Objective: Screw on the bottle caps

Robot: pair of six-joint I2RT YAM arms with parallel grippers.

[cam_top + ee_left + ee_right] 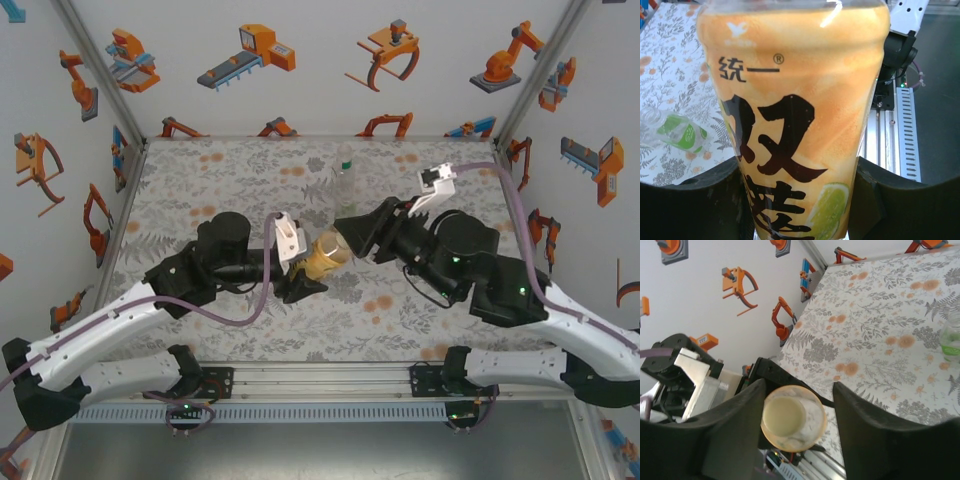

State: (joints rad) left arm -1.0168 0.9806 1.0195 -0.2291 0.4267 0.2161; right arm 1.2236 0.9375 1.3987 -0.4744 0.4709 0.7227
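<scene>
The left pincer grips an amber bottle over the middle of the floral-patterned desk, flanked by walls papered with orange robot-arm drawings. In the left wrist view, the black fingers press against both sides of the bottle's orange label, which carries bold dark characters and a lime slice.

The right pincer meets the bottle from the opposite side at its top. In the right wrist view, its jaws stand apart around the pale yellowish cap sitting on the bottle's neck. The finger on the left of that view is at the cap's edge, while the other finger shows a clear gap. The pincer is not clamped on anything.

A clear bottle with a green label rests on the desk beyond the two pincers, well apart from them.
</scene>
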